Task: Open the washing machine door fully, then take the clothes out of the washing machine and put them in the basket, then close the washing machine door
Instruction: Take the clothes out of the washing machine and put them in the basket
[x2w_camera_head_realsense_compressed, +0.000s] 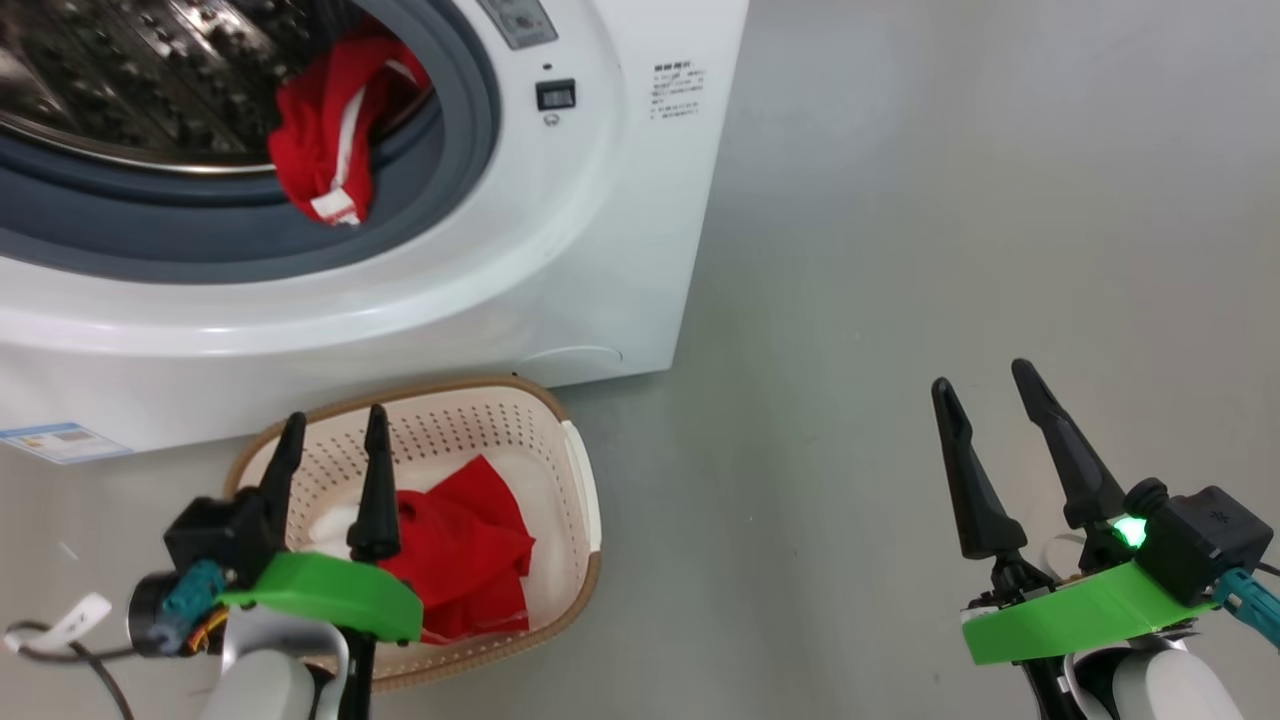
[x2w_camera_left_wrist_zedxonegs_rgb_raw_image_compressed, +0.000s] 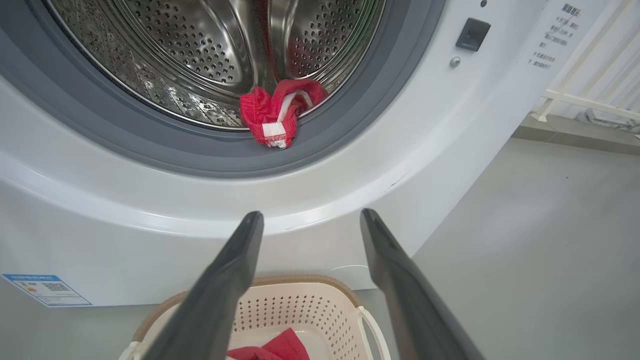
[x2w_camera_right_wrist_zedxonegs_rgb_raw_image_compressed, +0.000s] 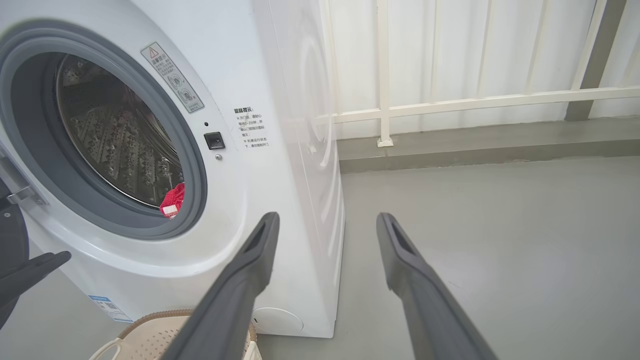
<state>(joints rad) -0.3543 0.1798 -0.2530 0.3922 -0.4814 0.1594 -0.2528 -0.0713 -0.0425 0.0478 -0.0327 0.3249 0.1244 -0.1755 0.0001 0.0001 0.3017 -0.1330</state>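
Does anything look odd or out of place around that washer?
Yes: a red garment droops out of the washing machine's drum over the grey rubber seal, half in and half out. More red clothing already lies in the basket.

The floor (x2w_camera_head_realsense_compressed: 900, 250) is smooth, plain grey concrete with a dull sheen. The washing machine (x2w_camera_head_realsense_compressed: 600, 250) stands straight on it, its white body meeting the grey along a clean edge. Just in front of the machine's base sits the basket (x2w_camera_head_realsense_compressed: 480, 420), flat on the floor, its far rim close against the white front. Beyond the machine the floor ends at a low grey kerb (x2w_camera_right_wrist_zedxonegs_rgb_raw_image_compressed: 475, 150), where a white railing (x2w_camera_right_wrist_zedxonegs_rgb_raw_image_compressed: 450, 102) stands.
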